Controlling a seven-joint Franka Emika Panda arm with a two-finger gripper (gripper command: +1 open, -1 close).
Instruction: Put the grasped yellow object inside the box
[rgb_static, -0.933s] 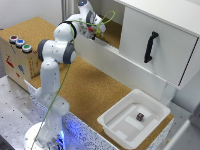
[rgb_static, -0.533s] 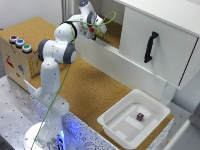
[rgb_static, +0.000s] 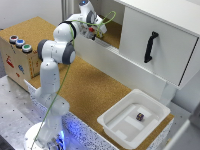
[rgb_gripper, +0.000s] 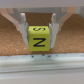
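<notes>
Over cork, gripper clamps yellow object between its fingers.

One yellow object, one box, one dark brown object, three coloured buttons.

The white, glossy, rounded-shelled robot arm is built of thick tubular links joined by bulbous elbows, with dark grey bands at the joints. Its round white base carries a blue glowing light low on its front. A thin green cable runs loosely along the links from the base up toward the wrist. The hand has two pale grey fingers with flat inner faces, seen close in the wrist view; the exterior view shows a small red mark near it.
</notes>
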